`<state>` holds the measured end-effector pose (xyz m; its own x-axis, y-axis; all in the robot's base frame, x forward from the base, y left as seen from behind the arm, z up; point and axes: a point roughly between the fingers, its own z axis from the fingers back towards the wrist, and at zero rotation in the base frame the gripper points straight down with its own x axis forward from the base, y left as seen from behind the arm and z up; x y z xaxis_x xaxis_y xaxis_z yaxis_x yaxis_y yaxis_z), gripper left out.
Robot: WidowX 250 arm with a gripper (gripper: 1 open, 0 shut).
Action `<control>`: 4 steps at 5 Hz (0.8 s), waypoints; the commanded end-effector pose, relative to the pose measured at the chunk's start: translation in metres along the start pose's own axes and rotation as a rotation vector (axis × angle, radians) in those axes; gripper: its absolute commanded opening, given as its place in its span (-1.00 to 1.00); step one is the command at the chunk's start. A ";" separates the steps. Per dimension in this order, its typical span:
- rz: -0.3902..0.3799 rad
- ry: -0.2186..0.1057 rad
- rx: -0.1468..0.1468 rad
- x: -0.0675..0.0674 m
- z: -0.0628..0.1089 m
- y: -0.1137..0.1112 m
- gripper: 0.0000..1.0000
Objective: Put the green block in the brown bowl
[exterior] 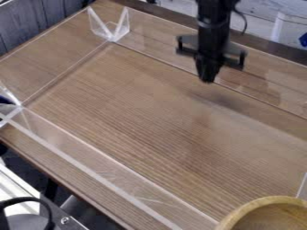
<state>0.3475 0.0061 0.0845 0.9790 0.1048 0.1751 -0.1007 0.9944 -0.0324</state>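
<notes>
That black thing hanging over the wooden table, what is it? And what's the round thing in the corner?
It is the end of a robot arm, and its pinching part is called the tool. The one camera looks down at the table from a front corner. The tool points straight down with its two fingers pressed together. I cannot see anything between them, so it seems to hold nothing. The table is wood with low clear walls around it. The round thing at the bottom right is a wooden brown bowl, only partly in the picture.
</notes>
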 end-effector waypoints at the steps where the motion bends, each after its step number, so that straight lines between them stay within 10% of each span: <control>1: 0.004 -0.053 -0.021 0.003 0.047 0.010 -1.00; 4: -0.024 -0.096 0.067 0.019 0.077 0.037 -1.00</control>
<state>0.3410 0.0417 0.1305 0.9834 0.0744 0.1656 -0.0809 0.9962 0.0329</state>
